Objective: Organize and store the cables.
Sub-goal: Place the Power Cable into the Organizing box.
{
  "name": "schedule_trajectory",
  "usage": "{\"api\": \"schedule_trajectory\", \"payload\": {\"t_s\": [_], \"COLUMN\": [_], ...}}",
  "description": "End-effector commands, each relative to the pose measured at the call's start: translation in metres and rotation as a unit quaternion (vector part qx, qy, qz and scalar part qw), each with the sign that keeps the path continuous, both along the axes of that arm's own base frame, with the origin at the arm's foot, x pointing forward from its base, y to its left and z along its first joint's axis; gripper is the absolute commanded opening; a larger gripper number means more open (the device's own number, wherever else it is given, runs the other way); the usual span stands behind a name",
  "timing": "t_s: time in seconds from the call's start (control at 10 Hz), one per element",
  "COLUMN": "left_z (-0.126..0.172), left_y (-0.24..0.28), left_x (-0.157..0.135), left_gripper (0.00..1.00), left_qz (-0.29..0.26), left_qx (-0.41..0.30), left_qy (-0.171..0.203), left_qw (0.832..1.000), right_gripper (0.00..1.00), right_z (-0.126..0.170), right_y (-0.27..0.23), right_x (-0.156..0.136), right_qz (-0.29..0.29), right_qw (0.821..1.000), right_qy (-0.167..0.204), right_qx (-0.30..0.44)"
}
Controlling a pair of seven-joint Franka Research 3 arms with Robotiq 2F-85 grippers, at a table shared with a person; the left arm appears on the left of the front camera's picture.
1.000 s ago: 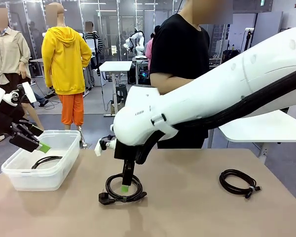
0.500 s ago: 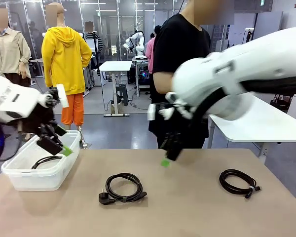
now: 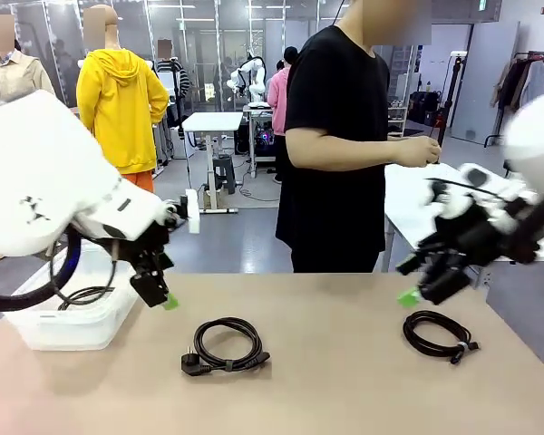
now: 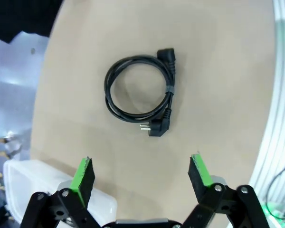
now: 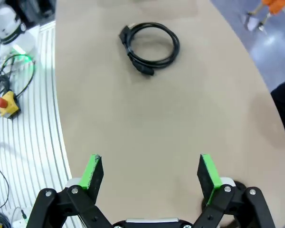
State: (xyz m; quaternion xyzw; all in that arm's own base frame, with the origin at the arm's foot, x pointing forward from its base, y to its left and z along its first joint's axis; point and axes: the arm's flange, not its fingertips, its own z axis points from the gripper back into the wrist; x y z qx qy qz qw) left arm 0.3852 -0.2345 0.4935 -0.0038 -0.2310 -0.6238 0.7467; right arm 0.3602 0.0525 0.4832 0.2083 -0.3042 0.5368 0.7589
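Counter [image 3: 344, 390] seen from the robot's side. The left gripper [image 4: 141, 173], jaws spread and empty, hangs in the air between the middle cable [image 4: 170, 90] (a tied coil with a chunky plug) and a clear plastic bin [image 3: 72, 331] holding another coiled cable [image 3: 91, 292]. The right gripper [image 5: 149, 173], jaws likewise spread, hovers just beside the right-hand cable [image 3: 455, 352]. A person [image 3: 335, 136] stands at the far side.

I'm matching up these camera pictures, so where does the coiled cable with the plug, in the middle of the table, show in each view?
Front view: the plug cable lies low and left of centre on the tabletop.
Left wrist view: upper middle of the picture.
Right wrist view: near the top, about centre.
Shared landmark: the bare tan tabletop all around it.
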Motion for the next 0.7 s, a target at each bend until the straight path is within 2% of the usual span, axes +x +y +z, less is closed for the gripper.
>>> {"api": "schedule_trajectory", "payload": {"t_s": [0.0, 0.3, 0.4, 0.5, 0.6], "left_z": [-0.004, -0.041, -0.053, -0.064, -0.077], "left_y": [-0.025, -0.062, -0.071, -0.077, -0.078], "left_x": [0.007, 0.017, 0.019, 0.023, 0.029], "left_gripper": [1.00, 1.00, 1.00, 1.00, 1.00], "left_qz": [0.004, -0.038, -0.047, -0.060, -0.051], "left_qx": [0.059, 0.106, 0.124, 0.118, 0.135], "left_qy": [-0.001, 0.024, 0.025, 0.027, 0.015], "left_qw": [0.998, 0.993, 0.991, 0.991, 0.989], "right_gripper": [1.00, 1.00, 1.00, 1.00, 1.00], "right_z": [-0.006, -0.021, -0.029, -0.042, -0.061], "right_y": [-0.055, -0.145, -0.169, -0.188, -0.201], "right_x": [-0.041, -0.066, -0.076, -0.087, -0.101], "right_qz": [-0.015, -0.057, -0.048, -0.050, -0.040], "right_qw": [0.996, 0.983, 0.979, 0.975, 0.968], "right_qy": [-0.050, -0.058, -0.061, -0.073, -0.110], "right_qx": [0.073, 0.167, 0.188, 0.204, 0.224]}}
